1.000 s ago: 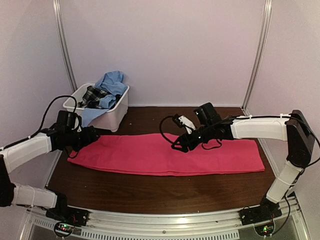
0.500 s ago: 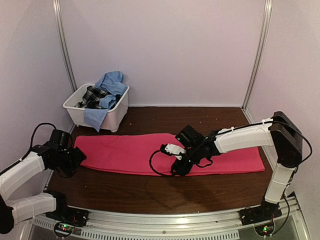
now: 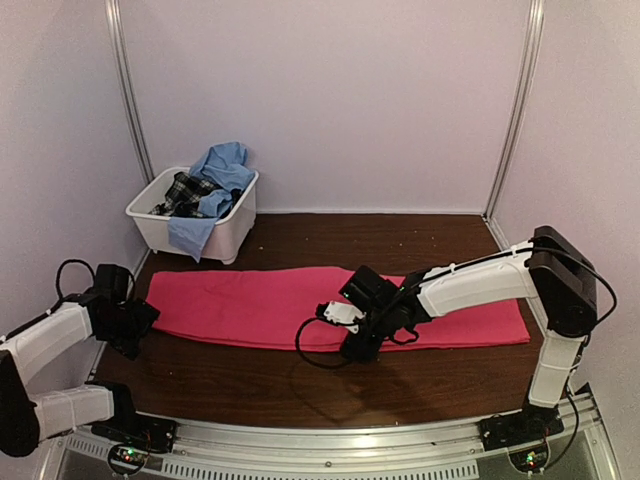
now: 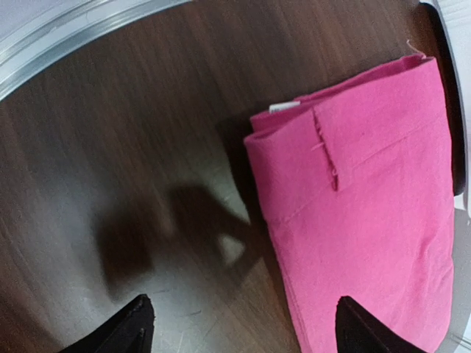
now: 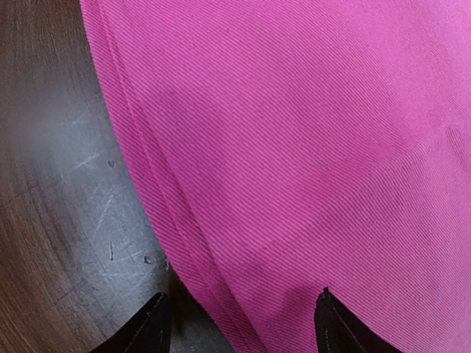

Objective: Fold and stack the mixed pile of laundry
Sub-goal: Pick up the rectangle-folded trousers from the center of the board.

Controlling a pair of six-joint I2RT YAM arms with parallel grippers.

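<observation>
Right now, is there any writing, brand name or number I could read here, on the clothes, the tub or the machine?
No text can be read in any view.
pink garment: a small white tag peeks out at its waistband, too small to show any print.
white tub: plain wall, no label seen.

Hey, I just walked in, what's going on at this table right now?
Two robot arms are working on a long pink cloth laid flat across the dark table. The left gripper is open at the cloth's left end. The right gripper is open over the cloth's near edge, around its middle. Neither appears to have hold of it. A light blue shirt and a plaid garment sit in the white tub at the back left, not yet folded.
</observation>
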